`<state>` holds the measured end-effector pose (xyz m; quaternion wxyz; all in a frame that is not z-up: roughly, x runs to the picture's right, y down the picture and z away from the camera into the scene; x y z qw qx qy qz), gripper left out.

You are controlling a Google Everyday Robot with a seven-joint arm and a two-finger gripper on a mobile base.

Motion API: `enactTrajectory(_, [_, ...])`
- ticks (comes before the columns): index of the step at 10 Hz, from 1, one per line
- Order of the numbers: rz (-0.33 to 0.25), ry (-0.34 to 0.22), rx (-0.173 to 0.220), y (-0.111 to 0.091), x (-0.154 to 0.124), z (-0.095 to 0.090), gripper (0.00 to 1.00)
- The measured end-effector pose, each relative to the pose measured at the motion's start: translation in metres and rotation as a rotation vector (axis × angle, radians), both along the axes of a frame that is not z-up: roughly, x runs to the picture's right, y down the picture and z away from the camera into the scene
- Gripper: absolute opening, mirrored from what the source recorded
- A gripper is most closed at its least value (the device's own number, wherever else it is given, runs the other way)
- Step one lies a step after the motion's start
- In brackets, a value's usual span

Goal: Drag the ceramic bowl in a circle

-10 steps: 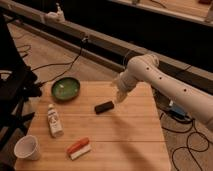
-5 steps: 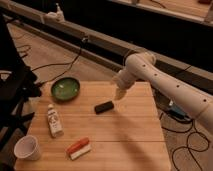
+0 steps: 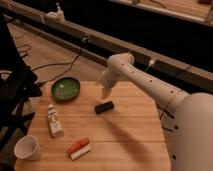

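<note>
The ceramic bowl (image 3: 65, 88) is round, shallow and green with a pale centre. It rests near the back left corner of the wooden table (image 3: 135, 135). My gripper (image 3: 106, 93) hangs at the end of the white arm, pointing down over the table's back middle. It is to the right of the bowl and apart from it, just above a small black block (image 3: 104, 107). The gripper is open and holds nothing.
A white bottle (image 3: 54, 121) lies on the table's left side. A white paper cup (image 3: 27, 148) stands at the front left corner, and a red and white object (image 3: 79, 148) lies near the front. A dark chair (image 3: 12, 95) stands left of the table, with cables on the floor behind.
The arm has swung left, carrying the gripper from the table's right side to above the black block and closer to the bowl. Nothing on the table has moved.
</note>
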<state>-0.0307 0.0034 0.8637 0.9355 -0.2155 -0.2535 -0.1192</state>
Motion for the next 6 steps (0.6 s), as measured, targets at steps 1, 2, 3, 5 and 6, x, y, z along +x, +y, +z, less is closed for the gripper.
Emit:
enactTrajectory(1, [-0.004,-0.031,0.02,-0.005,-0.017,0.009,0.65])
enactTrajectory(2, [-0.008,-0.062,0.035,-0.008,-0.034,0.016,0.65])
enactTrajectory(3, [-0.014,-0.096,0.045,-0.009,-0.053,0.022,0.65])
enactTrajectory(5, [-0.038,-0.164,0.056,-0.008,-0.086,0.028,0.65])
enactTrajectory(6, [-0.055,-0.199,0.059,-0.007,-0.101,0.028,0.65])
